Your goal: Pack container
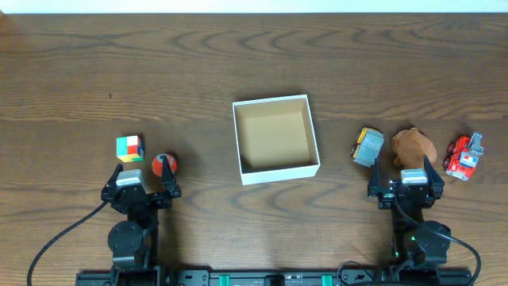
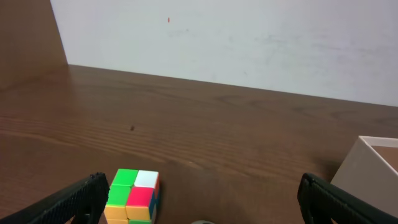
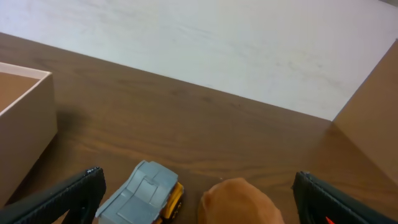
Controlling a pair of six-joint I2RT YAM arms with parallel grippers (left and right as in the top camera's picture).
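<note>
The container (image 1: 274, 135) sits mid-desk (image 1: 238, 63), its brown floor bare. To the left of the container lie a colour cube (image 1: 130, 148) and a red ball (image 1: 164, 164), with the left fingers (image 1: 170, 187) spread wide and holding nothing. To the right of the container lie a toy truck (image 1: 367, 146), a brown plush (image 1: 413, 145) and a red toy vehicle (image 1: 463, 156), with the right fingers (image 1: 374, 184) likewise apart and empty.

Left pincer (image 1: 141, 170) spread, right pincer (image 1: 402, 169) spread
</note>
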